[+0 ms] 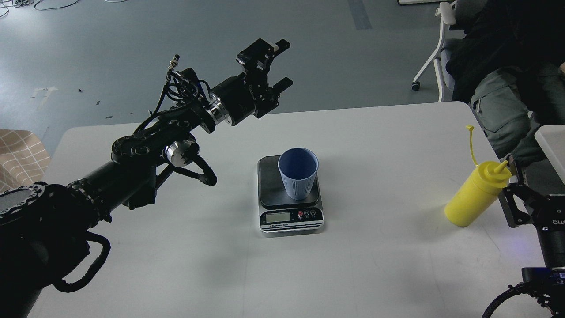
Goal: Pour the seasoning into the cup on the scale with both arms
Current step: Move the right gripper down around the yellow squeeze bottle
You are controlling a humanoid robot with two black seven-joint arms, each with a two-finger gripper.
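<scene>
Table, two arms, scale, bottle, cup.
Your white table [375, 265] carries the scale [290, 196]; left gripper [282, 64] hangs above, fingers apart. Seasoning bottle [474, 194] stands upright at the right gripper [514, 194], grip unclear. Blue cup [298, 173] stands on the scale plate; contents, none visible.

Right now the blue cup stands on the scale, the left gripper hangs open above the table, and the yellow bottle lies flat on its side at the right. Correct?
Not quite. The head view shows the yellow bottle standing upright, base on the table, at the right gripper, not lying flat. The blue cup does stand on the scale, and the left gripper is open.
</scene>
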